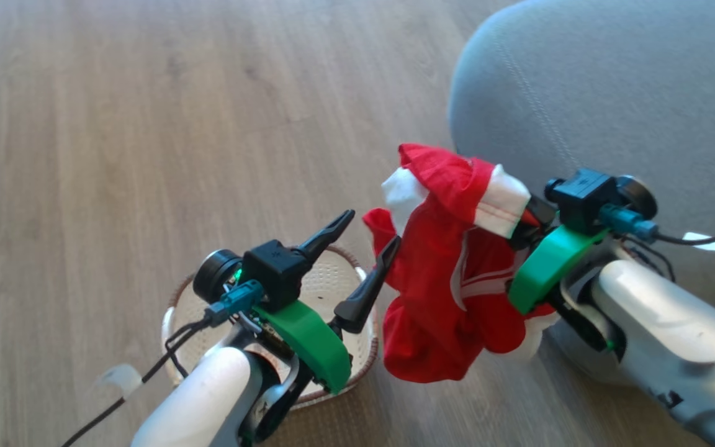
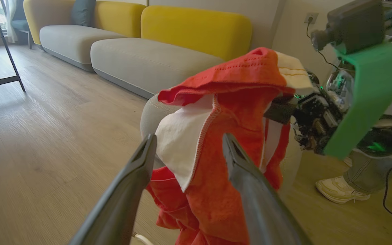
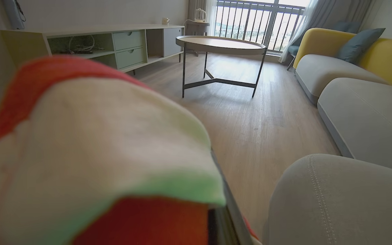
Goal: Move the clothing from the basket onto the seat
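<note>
Red cloth with white bands and panels: the clothing (image 1: 438,273), one item, bunched and hanging in the air from the right gripper (image 1: 531,223). It is out of the basket and over the floor (image 1: 146,124), between basket and seat, close to the seat's rounded edge. No part of it rests on the cushion.

Right gripper: its jaws are buried in the folds. The way the garment hangs from it suggests they are clamped on a white-banded edge.

Left gripper (image 1: 371,228): fingers apart and holding nothing, above the basket, with one fingertip just beside the red cloth.

Basket (image 1: 326,282): cream, perforated, brown rim, on the floor under the left arm. The part of its inside on show holds no cloth; the arm hides the rest.

Seat (image 1: 612,81): grey upholstered cushion with pale stitched seams, beyond the right arm. The top on show is bare.

Other: a person's pale shoe (image 2: 340,190) on the floor, well past the right arm in the left wrist view.

Step in hand, as judged: the carry from basket to seat, roughly midway.

Next move, as judged:
- Swing the right arm over the cushion, high enough that the hanging hem clears the edge.
- Lower, then part the jaws well in from the rim so the garment doesn't slide off.
- Keep the left gripper clear of the cloth so it doesn't snag.
</note>
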